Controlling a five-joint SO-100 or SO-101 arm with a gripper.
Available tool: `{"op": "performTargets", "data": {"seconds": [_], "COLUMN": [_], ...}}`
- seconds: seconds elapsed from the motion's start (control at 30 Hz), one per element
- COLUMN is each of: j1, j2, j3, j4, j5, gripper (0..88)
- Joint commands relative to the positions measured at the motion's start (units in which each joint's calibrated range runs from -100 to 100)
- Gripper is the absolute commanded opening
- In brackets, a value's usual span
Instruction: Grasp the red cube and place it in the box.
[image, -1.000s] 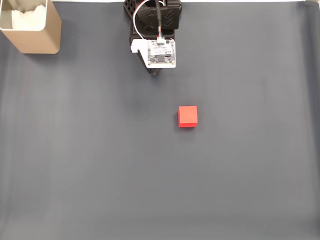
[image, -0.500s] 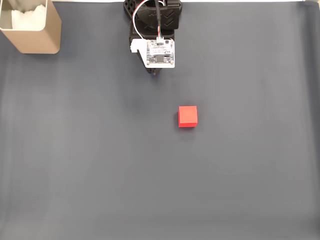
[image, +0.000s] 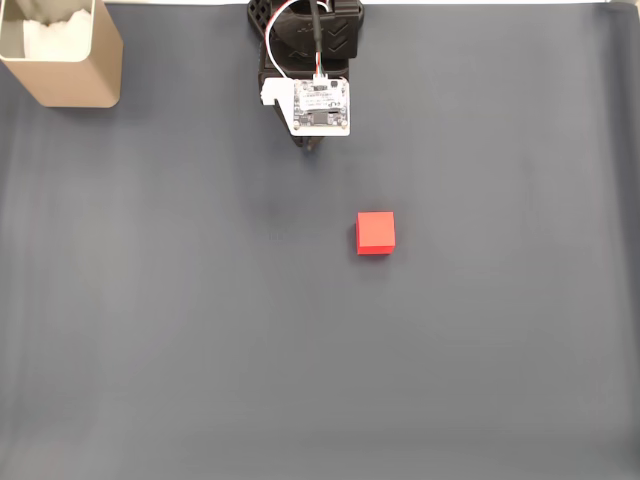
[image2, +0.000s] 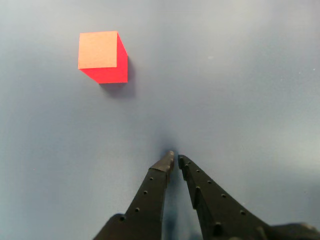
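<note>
In the wrist view the gripper (image2: 175, 159) is seen closed on nothing, its tips nearly touching above the dark mat (image2: 240, 90). The red cube (image2: 103, 56) lies ahead of the tips and to their left (well apart). In the fixed view the box (image: 62, 55) sits far to the picture's left, at the mat's top corner.

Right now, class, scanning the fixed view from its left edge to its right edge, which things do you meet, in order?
The box → the arm's white circuit board → the red cube.
</note>
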Motion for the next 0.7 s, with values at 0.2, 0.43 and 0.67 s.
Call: {"op": "performTargets", "data": {"seconds": [0.2, 0.43, 0.67], "j1": [-0.5, -0.3, -0.2], "j2": [0.0, 0.0, 0.0], "j3": [0.5, 0.5, 0.5], "j4": [0.9, -2.3, -9.0], "j5": [0.1, -1.0, -1.4], "gripper": [0.0, 0.0, 0.0]}}
